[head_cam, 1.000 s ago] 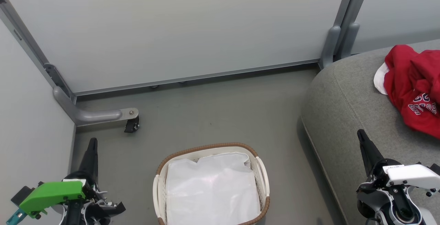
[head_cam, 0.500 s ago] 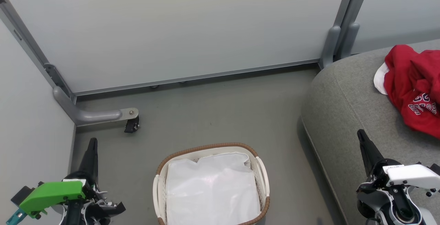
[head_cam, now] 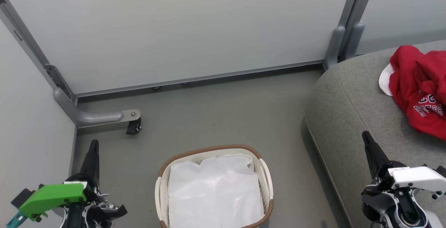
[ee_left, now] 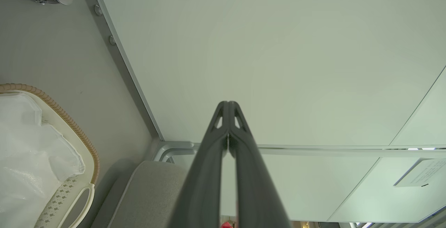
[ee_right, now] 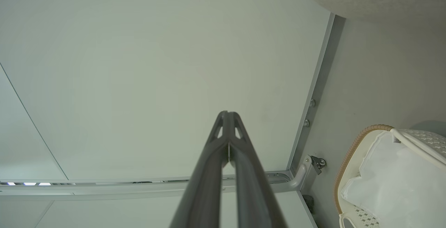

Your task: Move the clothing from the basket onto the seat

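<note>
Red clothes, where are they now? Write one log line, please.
clothing: on seat | basket: holds white liner | left gripper: shut | right gripper: shut

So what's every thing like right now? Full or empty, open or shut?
basket: no clothes inside, just its liner
liner: crumpled, lying in the basket
clothing: heaped on the seat
seat: holding the clothing
left claw: shut, empty
right claw: shut, empty

Clothing (head_cam: 420, 88) on seat (head_cam: 352, 109), right of basket (head_cam: 266, 175) on floor (head_cam: 216, 116)
</note>
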